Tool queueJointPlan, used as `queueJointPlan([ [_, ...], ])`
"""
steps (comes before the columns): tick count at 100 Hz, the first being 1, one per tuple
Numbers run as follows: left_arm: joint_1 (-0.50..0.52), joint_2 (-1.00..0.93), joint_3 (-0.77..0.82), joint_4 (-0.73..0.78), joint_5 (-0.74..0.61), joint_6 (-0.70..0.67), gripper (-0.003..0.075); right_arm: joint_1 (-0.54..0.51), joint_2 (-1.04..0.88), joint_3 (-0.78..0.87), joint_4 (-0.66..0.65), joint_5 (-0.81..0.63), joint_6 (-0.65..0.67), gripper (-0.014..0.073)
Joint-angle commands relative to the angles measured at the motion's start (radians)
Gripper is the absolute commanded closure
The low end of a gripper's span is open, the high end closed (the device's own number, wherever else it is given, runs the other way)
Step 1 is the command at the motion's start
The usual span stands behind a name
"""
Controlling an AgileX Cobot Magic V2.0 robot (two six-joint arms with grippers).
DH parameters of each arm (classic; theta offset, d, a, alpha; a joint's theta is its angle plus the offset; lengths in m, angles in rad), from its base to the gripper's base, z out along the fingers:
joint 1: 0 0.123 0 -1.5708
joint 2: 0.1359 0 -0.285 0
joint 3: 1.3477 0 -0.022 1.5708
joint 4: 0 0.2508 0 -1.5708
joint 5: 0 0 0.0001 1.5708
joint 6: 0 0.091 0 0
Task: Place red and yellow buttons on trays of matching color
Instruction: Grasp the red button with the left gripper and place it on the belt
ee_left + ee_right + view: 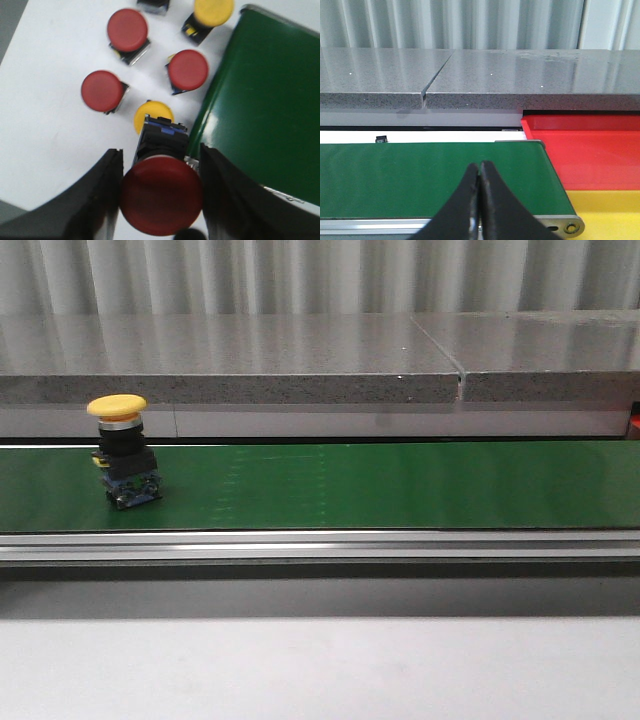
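My left gripper [160,152] is shut on a red button [161,195], whose wide cap fills the gap between the two black fingers [95,200]. It hangs over a white table beside the green belt's end [265,110]. Below it stand three more red buttons [128,30] [188,70] [102,90] and two yellow ones [214,11] [152,114], the nearer one partly hidden. Another yellow button [120,445] stands upright on the belt [380,485] at its left. My right gripper [480,167] is shut and empty over the belt's other end, near the red tray [590,150] and yellow tray [605,210].
A grey stone ledge [300,360] runs behind the belt, with a metal rail [320,545] along the belt's front edge. A further black button body [152,5] shows at the edge of the left wrist view. Neither arm appears in the front view.
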Motion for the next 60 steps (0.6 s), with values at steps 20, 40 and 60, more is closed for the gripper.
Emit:
queueJointPlan([
  [20, -0.152, 0.039, -0.091, 0.000, 0.019, -0.006, 0.0513, -0.006, -0.020, -0.019, -0.002, -0.079, -0.010, 0.0695],
  [40, -0.231, 0.102, -0.091, 0.000, 0.005, -0.006, 0.0513, -0.006, -0.020, -0.019, -0.002, -0.079, -0.010, 0.0695],
  [60, -0.253, 0.149, -0.091, -0.002, -0.023, -0.006, 0.0512, -0.006, -0.020, -0.019, -0.002, -0.079, -0.010, 0.0695],
])
